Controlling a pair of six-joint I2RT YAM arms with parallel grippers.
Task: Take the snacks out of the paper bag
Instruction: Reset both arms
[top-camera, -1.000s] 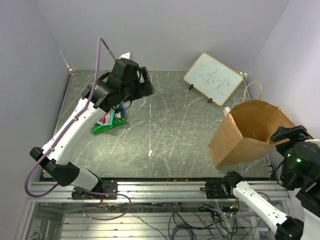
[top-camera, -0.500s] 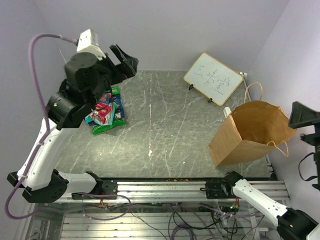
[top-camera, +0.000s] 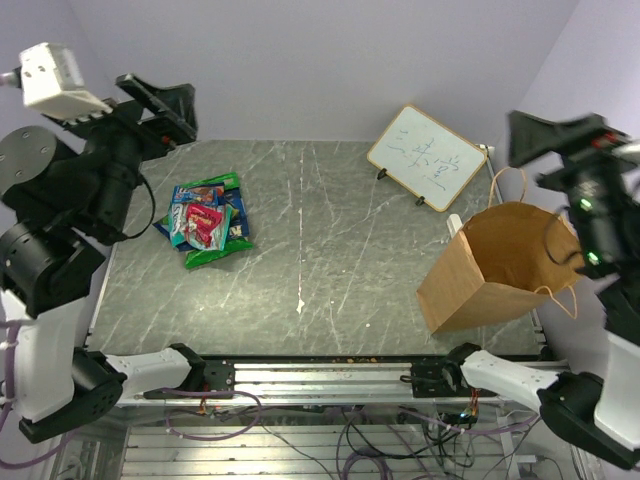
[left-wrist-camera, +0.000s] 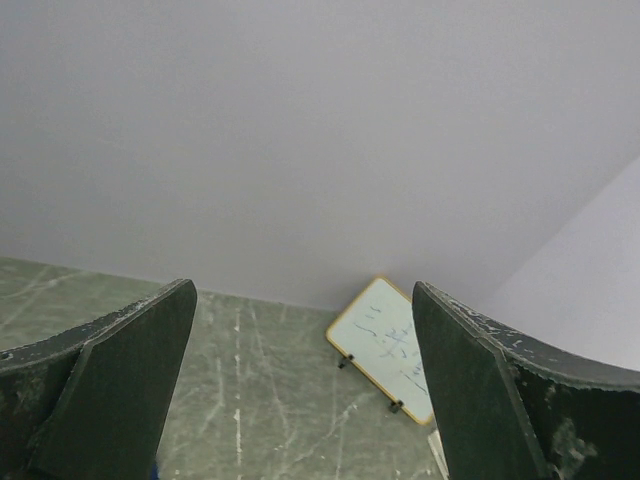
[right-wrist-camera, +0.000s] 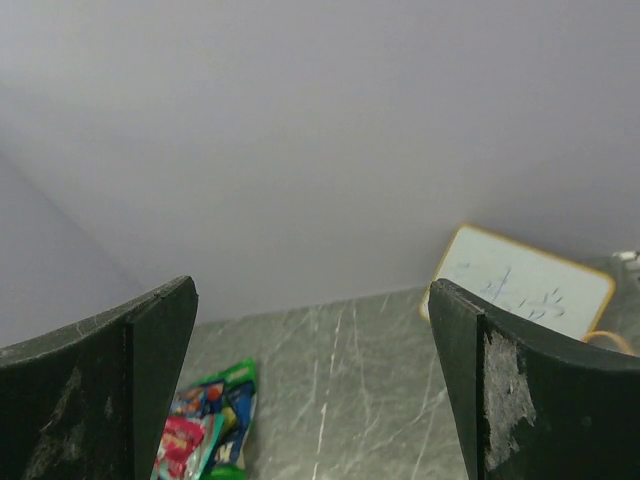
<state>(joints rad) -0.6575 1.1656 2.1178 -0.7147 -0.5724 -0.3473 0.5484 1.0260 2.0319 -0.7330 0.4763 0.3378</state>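
Observation:
Several snacks (top-camera: 205, 222), green, blue and red/pink packets, lie in a pile on the table at the left; the pile also shows in the right wrist view (right-wrist-camera: 205, 432). The paper bag (top-camera: 500, 268) stands tilted at the right, mouth open upward; no packet shows in the part of its inside that I see. My left gripper (top-camera: 165, 100) is raised high above the table's far left, open and empty (left-wrist-camera: 302, 295). My right gripper (top-camera: 555, 132) is raised high beside the bag's far right, open and empty (right-wrist-camera: 310, 290).
A white writing board (top-camera: 427, 157) leans at the back right, also seen in the left wrist view (left-wrist-camera: 385, 350) and the right wrist view (right-wrist-camera: 525, 285). Purple walls close in the back and both sides. The grey marble table (top-camera: 330, 260) ends at a metal rail in front.
Both arms have risen high. The left gripper left the snack pile and swung up to the left. The right gripper rose from beside the bag to above its far side.

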